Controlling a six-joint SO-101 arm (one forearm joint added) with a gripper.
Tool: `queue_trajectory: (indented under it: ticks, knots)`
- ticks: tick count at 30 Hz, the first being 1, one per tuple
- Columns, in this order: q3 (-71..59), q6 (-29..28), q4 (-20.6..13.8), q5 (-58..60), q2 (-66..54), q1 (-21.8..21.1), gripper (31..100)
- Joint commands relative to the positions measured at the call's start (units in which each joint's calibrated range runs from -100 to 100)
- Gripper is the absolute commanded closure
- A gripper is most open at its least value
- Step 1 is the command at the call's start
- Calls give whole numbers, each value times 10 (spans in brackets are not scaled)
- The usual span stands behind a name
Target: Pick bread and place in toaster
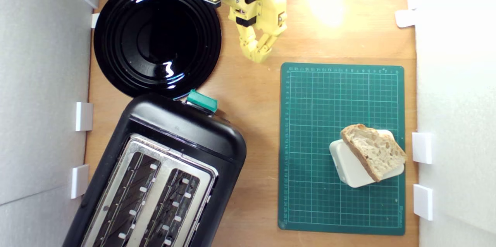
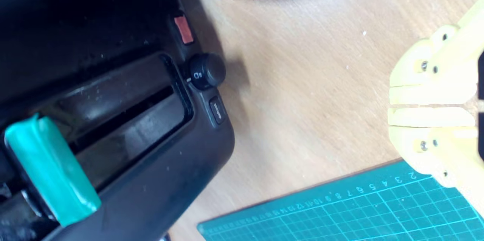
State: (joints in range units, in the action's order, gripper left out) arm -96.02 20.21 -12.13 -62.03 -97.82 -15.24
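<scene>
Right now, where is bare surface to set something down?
Most of the green cutting mat is free, as is the wooden strip between it and the black two-slot toaster. It is crowded where the toaster meets the glossy black plate.

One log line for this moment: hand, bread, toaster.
hand: shut, empty, over bare table | bread: on white box, green mat | toaster: slots empty | stage: pick not begun

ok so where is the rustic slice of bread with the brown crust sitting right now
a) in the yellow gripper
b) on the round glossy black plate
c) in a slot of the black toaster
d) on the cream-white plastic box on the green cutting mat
d: in the exterior view the bread lies across the cream-white box on the green mat.
</scene>
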Motion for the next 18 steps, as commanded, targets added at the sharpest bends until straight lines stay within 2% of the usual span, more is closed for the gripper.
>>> queue_trajectory:
  ticks: [1,13,18]
  knots:
    - [16,-4,1,1,13,-2,975]
    - [17,-16,0,276,170,4,975]
    - [18,-23,1,301,182,-2,975]
